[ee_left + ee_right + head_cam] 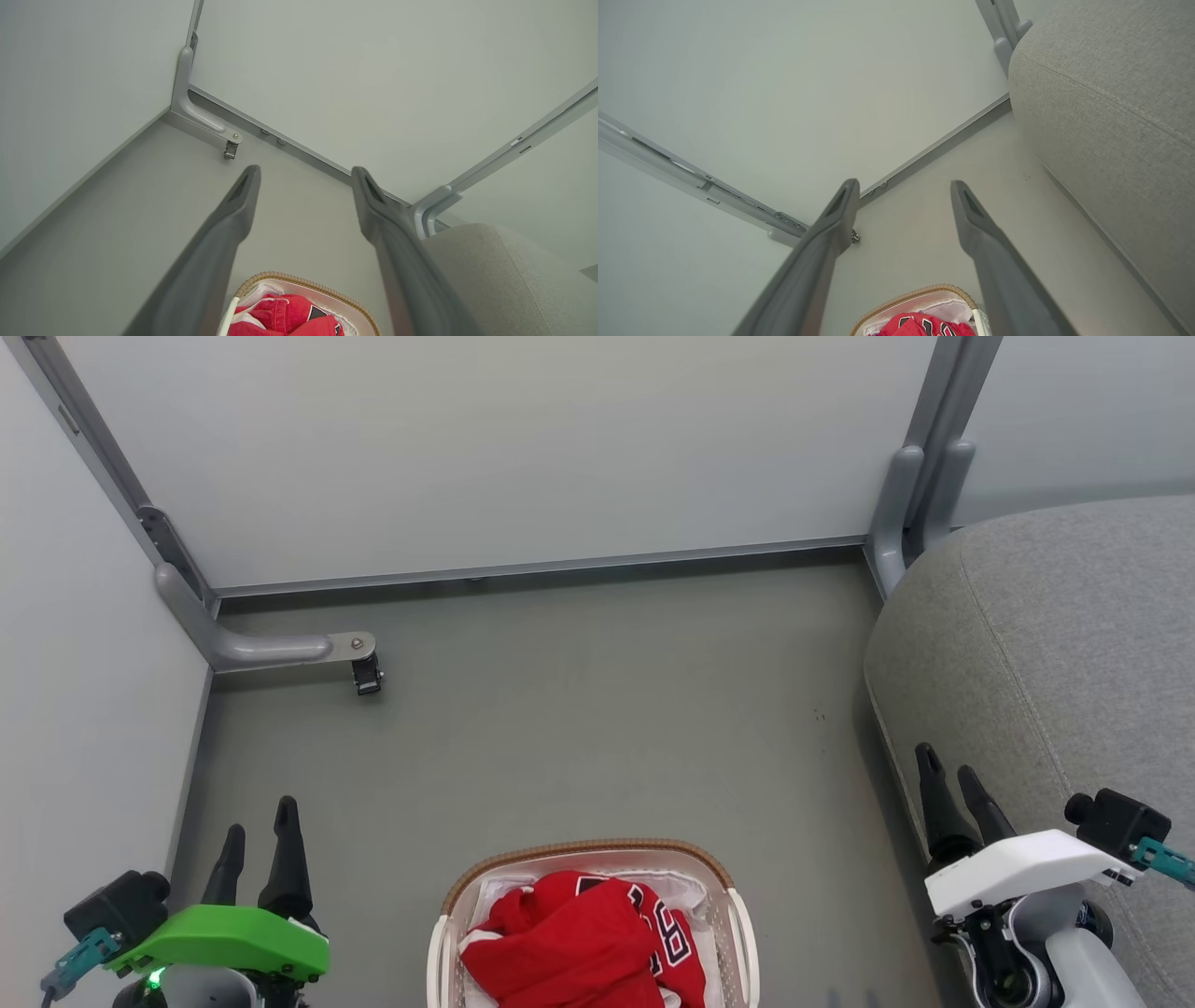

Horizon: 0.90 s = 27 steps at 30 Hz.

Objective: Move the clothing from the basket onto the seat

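Head view: the left arm, under a green cover, sits at the lower left. The right arm, under a white cover, sits at the lower right. Both are low and point up the picture toward a pale wall panel (523, 457).
Left fingers (286, 859): two long dark prongs, spread apart with nothing between them, over the grey floor (597, 709).
Right fingers (937, 803): likewise released and empty, at the near edge of the large grey woven-fabric seat (1055, 644).
Clothing: crumpled red sports garments (569, 943) heaped inside the oval cream plastic basket with a brown braided rim (588, 847).
Clothing to fingers: between the two arms, well apart from both pairs, and nearer the robot than either pair's tips.
Basket: on the floor at bottom centre, its near part cut off by the picture's edge, to the left of the seat.
Orientation: the heap has no clear long axis. The black-and-white lettering lies on its right side, turned sideways. The basket's long axis cannot be told.
Wrist views: each shows its own prongs parted over bare floor, with the basket's far rim low between them.
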Motion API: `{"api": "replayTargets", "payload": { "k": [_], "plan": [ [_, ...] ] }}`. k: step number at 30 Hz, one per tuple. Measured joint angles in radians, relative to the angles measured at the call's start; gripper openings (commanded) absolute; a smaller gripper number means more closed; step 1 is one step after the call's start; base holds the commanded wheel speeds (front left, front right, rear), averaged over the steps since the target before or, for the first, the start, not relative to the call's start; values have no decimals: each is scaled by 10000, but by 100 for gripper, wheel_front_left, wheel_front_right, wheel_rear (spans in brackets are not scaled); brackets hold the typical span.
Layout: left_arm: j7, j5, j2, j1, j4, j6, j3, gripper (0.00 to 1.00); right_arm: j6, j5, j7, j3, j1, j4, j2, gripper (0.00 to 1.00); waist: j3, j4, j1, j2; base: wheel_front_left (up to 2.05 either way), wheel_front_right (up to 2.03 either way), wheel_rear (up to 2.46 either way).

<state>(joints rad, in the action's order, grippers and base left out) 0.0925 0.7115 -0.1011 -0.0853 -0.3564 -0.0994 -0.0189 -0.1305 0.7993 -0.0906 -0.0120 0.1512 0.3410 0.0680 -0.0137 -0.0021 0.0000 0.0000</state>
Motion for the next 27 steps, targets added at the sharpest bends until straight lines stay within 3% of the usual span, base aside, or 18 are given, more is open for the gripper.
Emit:
{"api": "replayTargets", "payload": {
  "k": [10,27],
  "plan": [
    [330,-1542,-251,-34,-201,382,491,100,0,-1868,-337,-173,38,230,15,100,-11,8,1,0,0,0,0],
    [736,-3047,-483,-33,-364,838,1047,100,0,-3986,-746,-240,41,483,-2,100,-1,12,1,0,0,0,0]
  ]
}}
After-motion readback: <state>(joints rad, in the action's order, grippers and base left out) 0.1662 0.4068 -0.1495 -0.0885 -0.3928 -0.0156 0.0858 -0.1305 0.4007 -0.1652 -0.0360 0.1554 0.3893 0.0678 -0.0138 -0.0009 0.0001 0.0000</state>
